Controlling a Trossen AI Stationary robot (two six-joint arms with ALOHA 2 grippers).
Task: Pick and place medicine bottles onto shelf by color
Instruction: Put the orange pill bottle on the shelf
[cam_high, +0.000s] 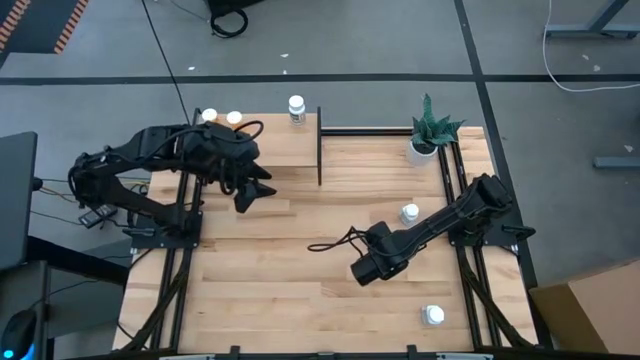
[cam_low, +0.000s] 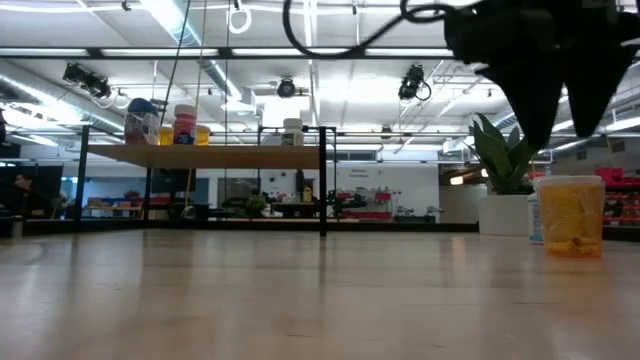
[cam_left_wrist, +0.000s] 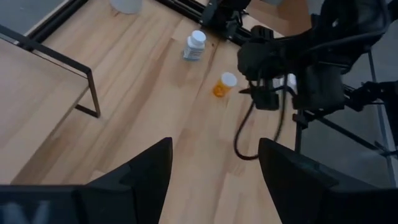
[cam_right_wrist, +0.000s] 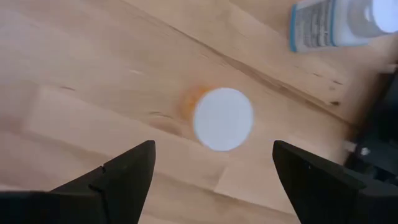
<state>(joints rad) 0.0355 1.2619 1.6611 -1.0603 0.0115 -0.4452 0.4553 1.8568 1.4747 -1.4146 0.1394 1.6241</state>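
On the shelf (cam_high: 285, 150) several bottles already stand; others wait on the table (cam_high: 300, 290). The right gripper (cam_right_wrist: 211, 165) hangs spread above an orange bottle (cam_right_wrist: 222, 118); the left gripper (cam_left_wrist: 214, 168), spread, holds nothing.

Orange bottle (cam_right_wrist: 222, 118) with white cap; light-wood shelf (cam_high: 285, 150).

Counter (cam_high: 300, 290) carries shelf (cam_high: 290, 150), plant pot (cam_high: 423, 150) and three bottles (cam_high: 410, 212); more bottles (cam_low: 184, 124) stand on the shelf.
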